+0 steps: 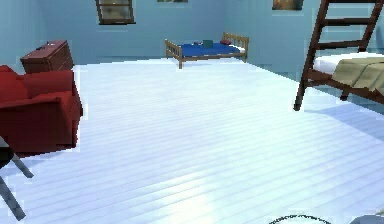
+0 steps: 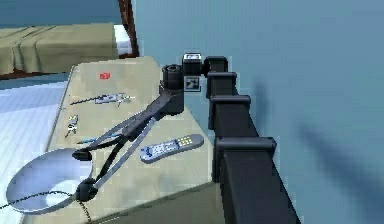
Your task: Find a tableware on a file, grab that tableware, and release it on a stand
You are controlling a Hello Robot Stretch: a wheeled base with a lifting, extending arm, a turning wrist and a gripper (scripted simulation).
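In the arm side view my dark arm (image 2: pixel 240 140) rises along the right side of a tan tabletop (image 2: pixel 150 115). At its far end are the white marked squares, and left of them the gripper (image 2: pixel 171 80). It sits at the tabletop's far right part, with its thin fingers reaching to the near left, their tips at the rim of a grey bowl, so I cannot tell whether it holds anything. On the tabletop lie a slender grey metal thing (image 2: pixel 105 98), a small red thing (image 2: pixel 102 73), a small bunch like keys (image 2: pixel 72 125) and a grey remote control (image 2: pixel 170 148).
A blue wall (image 2: pixel 290 70) stands close behind the arm. A bed (image 2: pixel 50 45) lies beyond the table. In the forward view, pale floor (image 1: pixel 200 140) stretches ahead, with a red armchair (image 1: pixel 38 105) and dresser (image 1: pixel 48 57) left, a blue-mattressed bed (image 1: pixel 208 48) far back and a bunk ladder (image 1: pixel 335 45) right.
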